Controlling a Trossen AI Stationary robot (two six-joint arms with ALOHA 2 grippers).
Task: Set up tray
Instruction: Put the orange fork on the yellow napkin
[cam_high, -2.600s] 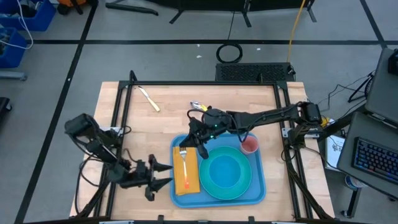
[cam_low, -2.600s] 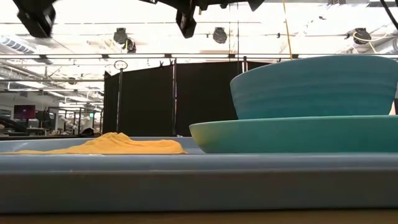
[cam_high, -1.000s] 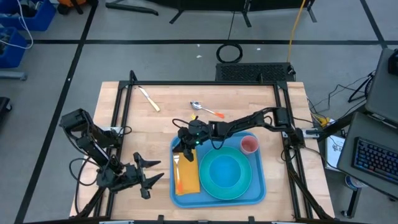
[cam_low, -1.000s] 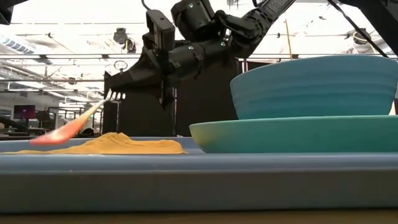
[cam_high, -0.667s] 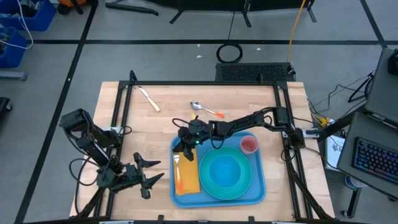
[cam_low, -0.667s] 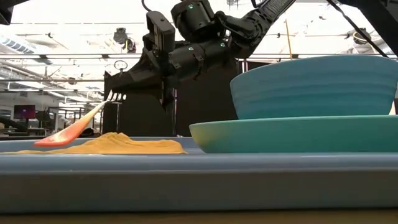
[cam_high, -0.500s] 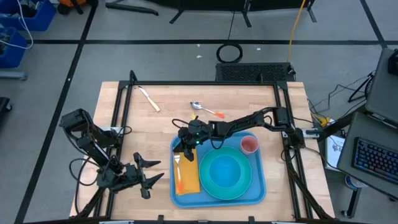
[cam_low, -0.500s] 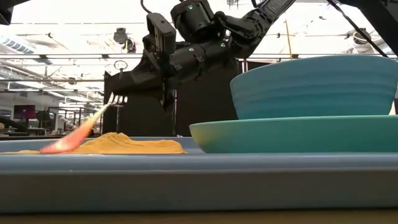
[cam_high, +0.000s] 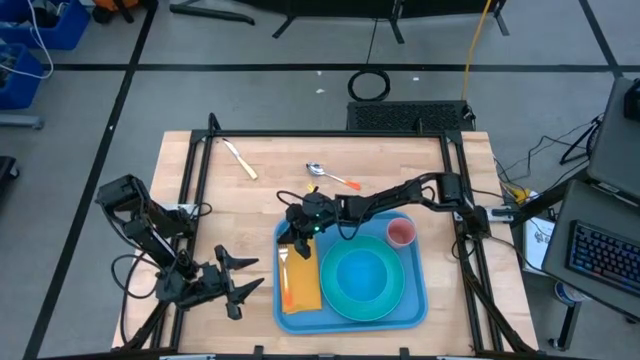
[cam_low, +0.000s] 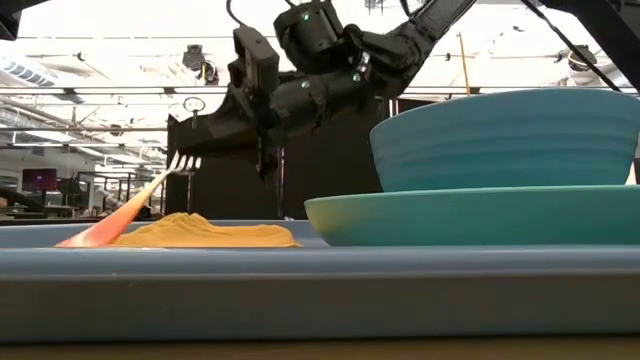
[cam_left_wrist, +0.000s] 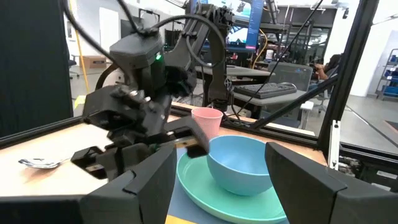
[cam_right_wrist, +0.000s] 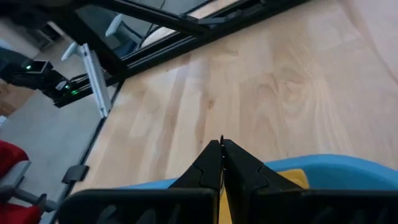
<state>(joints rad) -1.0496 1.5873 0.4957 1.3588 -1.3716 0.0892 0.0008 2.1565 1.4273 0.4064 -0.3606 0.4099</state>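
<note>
The blue tray (cam_high: 412, 300) lies on the near right of the table. It carries a teal plate (cam_high: 362, 300) with a teal bowl (cam_low: 505, 140), a pink cup (cam_high: 401, 233) and a yellow-orange napkin (cam_high: 308, 285). My right gripper (cam_high: 296, 243) is low over the napkin's far end, shut on a fork (cam_low: 130, 205) with an orange handle. My left gripper (cam_high: 240, 280) hangs open and empty to the left of the tray; its spread fingers show in the left wrist view (cam_left_wrist: 217, 199). My right gripper holds the fork by its tine end (cam_low: 184, 160), which sits just under the shut fingertips (cam_low: 200, 135). The fingers reach nearly level from the table's right side. The fork slants down from the hold and its orange handle tip (cam_low: 82, 238) rests at the napkin. In the right wrist view the fingers (cam_right_wrist: 211, 163) hide the contact.
A spoon with an orange handle (cam_high: 330, 177) lies on the wood just beyond the tray. A yellow knife (cam_high: 240, 158) lies near the table's far left. Black frame rails run along the table's left and right edges.
My right gripper has stayed over the napkin's far end, still shut on the fork. The fork's orange handle end has dipped from well above the napkin down onto it, while the tine end has stayed in the fingers.
</note>
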